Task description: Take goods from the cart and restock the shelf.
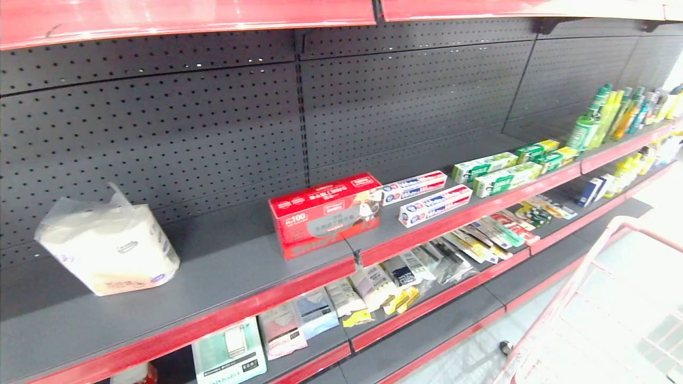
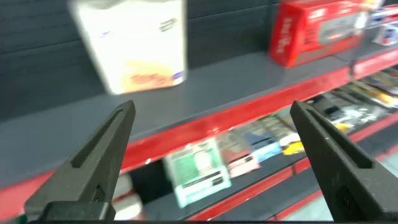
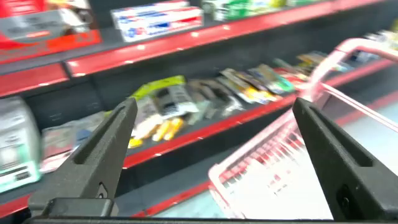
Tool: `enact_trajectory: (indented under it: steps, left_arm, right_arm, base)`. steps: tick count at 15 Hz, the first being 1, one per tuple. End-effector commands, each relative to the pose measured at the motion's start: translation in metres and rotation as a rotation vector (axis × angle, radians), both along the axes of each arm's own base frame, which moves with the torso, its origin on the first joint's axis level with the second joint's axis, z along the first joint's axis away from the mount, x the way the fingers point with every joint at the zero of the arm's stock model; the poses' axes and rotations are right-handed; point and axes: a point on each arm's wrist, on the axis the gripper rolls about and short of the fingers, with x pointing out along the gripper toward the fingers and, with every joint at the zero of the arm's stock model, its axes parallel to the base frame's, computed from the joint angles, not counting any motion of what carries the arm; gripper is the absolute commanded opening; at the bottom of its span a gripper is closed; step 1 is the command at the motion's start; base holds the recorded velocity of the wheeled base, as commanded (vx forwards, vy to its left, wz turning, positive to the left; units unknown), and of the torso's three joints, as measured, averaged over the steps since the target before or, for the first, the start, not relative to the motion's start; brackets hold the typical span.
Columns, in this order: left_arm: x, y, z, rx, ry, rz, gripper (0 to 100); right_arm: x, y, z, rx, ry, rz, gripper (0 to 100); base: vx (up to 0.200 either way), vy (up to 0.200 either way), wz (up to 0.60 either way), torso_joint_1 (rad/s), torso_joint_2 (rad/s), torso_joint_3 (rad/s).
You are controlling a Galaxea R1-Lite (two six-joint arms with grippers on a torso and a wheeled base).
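Goods sit on the grey shelf (image 1: 229, 256) ahead of both grippers. The left gripper (image 2: 212, 107) has its two dark fingers spread wide with nothing between them. Straight beyond it, on the shelf board, stands a white paper pack (image 2: 134, 43) wrapped in clear plastic, with a pale orange patch low on its face. Farther along the same board from that gripper lies a red box (image 2: 311, 31) with a grey panel on its front. Under the board's red edge, seen through the gap between the fingers, flat packets (image 2: 199, 165) lean on the lower tier.

The right gripper (image 3: 214, 102) is also wide apart and empty. Close beneath and ahead of it runs the pink-red rim of the cart (image 3: 323, 68), its wire basket pale. Beyond the gripper, white toothpaste boxes (image 3: 158, 18) with red and blue print lie on the upper board. In the head view, green-and-white boxes (image 1: 507, 178) and green bottles (image 1: 603, 114) follow them along the shelf.
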Motion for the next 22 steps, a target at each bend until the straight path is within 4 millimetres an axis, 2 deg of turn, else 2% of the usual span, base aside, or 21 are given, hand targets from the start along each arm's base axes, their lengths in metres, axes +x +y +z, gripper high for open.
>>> enact_trajectory:
  steps: [1,11,19,20,22]
  left_arm:
    - [0.000,0.000,0.000,0.000,0.001,0.000,100]
    - [0.000,0.000,0.000,-0.001,0.001,0.000,100]
    - [0.000,0.000,0.000,-0.001,0.001,0.000,100]
    - [0.000,0.000,0.000,-0.001,0.001,0.000,100]
    - [0.000,0.000,0.000,-0.001,0.001,0.000,100]
  right_arm:
    - [0.000,0.000,0.000,0.000,0.000,0.000,100]
    - [0.000,0.000,0.000,0.000,0.000,0.000,100]
    - [0.002,0.000,0.001,0.015,0.030,0.015,100]
    - [0.006,0.000,0.002,0.043,0.077,-0.017,100]
    - [0.016,0.001,0.004,0.071,0.199,-0.197,100]
  base:
    - [0.000,0.000,-0.60,0.002,0.00,0.007]
    - [0.000,0.000,-0.60,0.002,0.00,0.002]
    - [0.000,0.000,0.00,0.000,0.00,0.000]
    - [0.000,0.000,0.00,0.000,0.00,0.000]
    - [0.000,0.000,0.00,0.000,0.00,0.000]
